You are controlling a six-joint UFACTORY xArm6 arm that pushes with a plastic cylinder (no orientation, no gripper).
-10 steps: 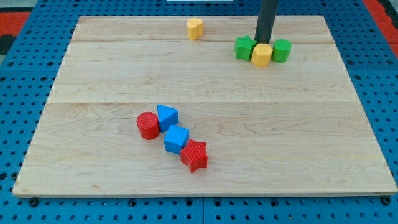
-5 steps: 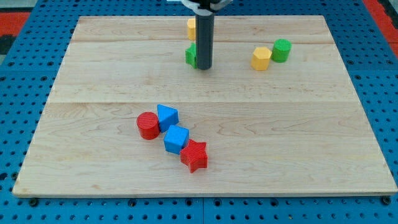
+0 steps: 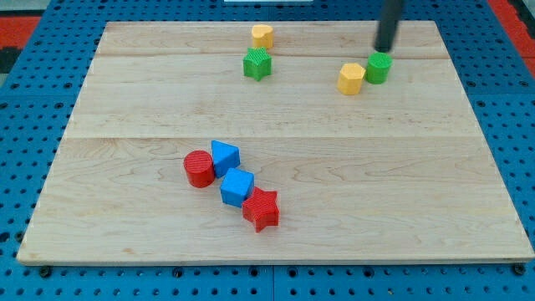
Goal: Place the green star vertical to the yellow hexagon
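Note:
The green star (image 3: pixel 257 63) lies near the view's top, just below the yellow heart (image 3: pixel 262 36). The yellow hexagon (image 3: pixel 352 78) sits well to the star's right, touching the green cylinder (image 3: pixel 378 67) on its upper right. My tip (image 3: pixel 384 48) is at the view's top right, just above the green cylinder and far to the right of the star, touching no block.
A cluster lies at the lower middle of the wooden board (image 3: pixel 418 184): a red cylinder (image 3: pixel 199 168), a blue block (image 3: pixel 224 156), a second blue block (image 3: pixel 237 186) and a red star (image 3: pixel 262 209). Blue pegboard (image 3: pixel 25 109) surrounds the board.
The green star was pushed left, away from the yellow hexagon, and now rests below the yellow heart. My tip then left it and moved right to above the green cylinder.

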